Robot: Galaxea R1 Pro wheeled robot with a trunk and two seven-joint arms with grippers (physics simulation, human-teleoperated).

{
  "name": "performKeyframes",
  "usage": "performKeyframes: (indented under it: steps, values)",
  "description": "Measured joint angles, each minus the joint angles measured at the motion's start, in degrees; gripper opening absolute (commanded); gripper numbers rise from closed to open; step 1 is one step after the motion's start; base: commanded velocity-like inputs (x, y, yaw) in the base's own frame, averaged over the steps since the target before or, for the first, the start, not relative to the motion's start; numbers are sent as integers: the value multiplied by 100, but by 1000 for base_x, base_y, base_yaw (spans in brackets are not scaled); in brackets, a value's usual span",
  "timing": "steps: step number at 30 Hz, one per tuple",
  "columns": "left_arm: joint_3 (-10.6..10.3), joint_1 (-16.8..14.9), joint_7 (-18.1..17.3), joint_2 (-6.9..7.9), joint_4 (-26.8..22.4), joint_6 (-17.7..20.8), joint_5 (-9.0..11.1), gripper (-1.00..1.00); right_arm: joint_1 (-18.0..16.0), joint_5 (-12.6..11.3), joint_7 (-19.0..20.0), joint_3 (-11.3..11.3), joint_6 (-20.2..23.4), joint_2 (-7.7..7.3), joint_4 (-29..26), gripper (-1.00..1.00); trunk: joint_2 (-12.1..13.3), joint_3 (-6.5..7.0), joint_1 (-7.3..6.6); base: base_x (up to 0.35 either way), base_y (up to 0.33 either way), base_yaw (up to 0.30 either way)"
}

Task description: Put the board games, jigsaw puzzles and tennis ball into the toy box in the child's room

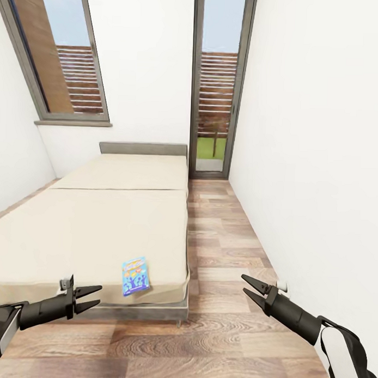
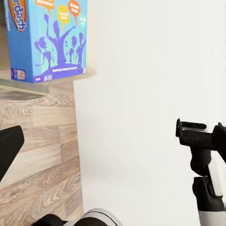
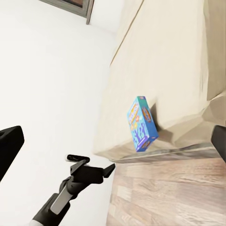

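1. Head view is showing two black arms reaching forward at the near edge. The left gripper (image 1: pixel 96 297) is holding its two pointed fingers (image 1: pixel 90 289) spread apart with nothing between them. The right gripper (image 1: pixel 249 287) is likewise standing parted and empty, over the floor (image 1: pixel 227 343).
2. The floor is showing as wood planks with a swirling brown grain, running in a narrow strip between the bed (image 1: pixel 89 229) and the plain white wall (image 1: pixel 321 161).
3. One board game (image 1: pixel 136 276) is lying flat on the bed near its foot-end corner, just ahead of the left gripper and not touching it. It is a thin rectangular card box, light blue, printed with purple figures and orange and yellow speech bubbles; the left wrist view is showing the board game (image 2: pixel 47 37) close, with lettering ending in "dash".
4. The bed is low and wide, with a smooth beige mattress carrying one seam across its middle, and thin legs showing at the near corner.
5. Farther back, one grey headboard (image 1: pixel 143 148) is standing against the wall.
6. Beyond that, two grey-framed openings are showing: a slanted window (image 1: pixel 62 59) and a tall narrow glass door (image 1: pixel 217 86), with slatted wooden fencing outside.
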Motion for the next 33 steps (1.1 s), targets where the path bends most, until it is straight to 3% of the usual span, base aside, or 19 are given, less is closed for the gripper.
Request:
performKeyframes:
  steps: [13, 33]
  values:
    - [7, 0, -591, -21, 0, -36, 7, 100, -3, -8, 18, -9, 0, -5, -16, 100, -521, -233, 286, 0, 0, 0]
    - [14, 1, -658, 8, 0, -69, 4, 100, -8, -1, 22, -25, 0, -9, -25, 100, -1324, -593, 725, 0, 0, 0]
